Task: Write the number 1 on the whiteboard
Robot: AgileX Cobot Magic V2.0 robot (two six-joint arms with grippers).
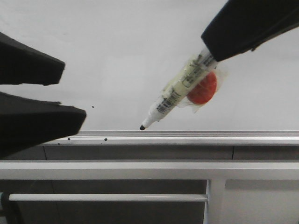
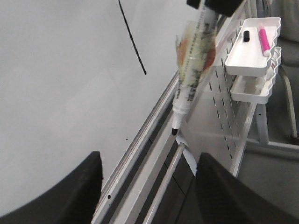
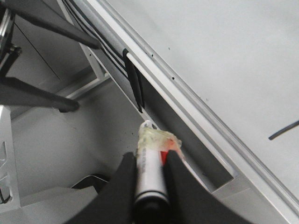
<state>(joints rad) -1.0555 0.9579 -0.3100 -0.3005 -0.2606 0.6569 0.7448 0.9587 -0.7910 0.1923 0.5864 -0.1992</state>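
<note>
The right claw (image 3: 149,172) is clenched on a marker pen (image 1: 180,91), its two dark fingers (image 3: 122,179) pressing the barrel from both sides. The right arm reaches in from the upper right of the front view and holds the pen on a slant, its black tip (image 1: 142,127) pointing down and to the left, just above the silver ledge (image 1: 187,136). Clear tape binds a round orange-red piece (image 1: 203,87) to the pen's barrel.

The left claw (image 2: 147,186) is released, its two black fingers (image 2: 70,196) spread wide with nothing between them, at the left of the front view near the ledge.

The whiteboard (image 1: 117,56) spreads glossy above the ledge, with a few tiny black dots near its lower edge. The number 1 (image 2: 131,37) sits on the whiteboard as a thin black, slightly slanted and curved stroke, apart from the pen tip. To the side, a white tray (image 2: 247,51) holds a pink marker (image 2: 265,39).
</note>
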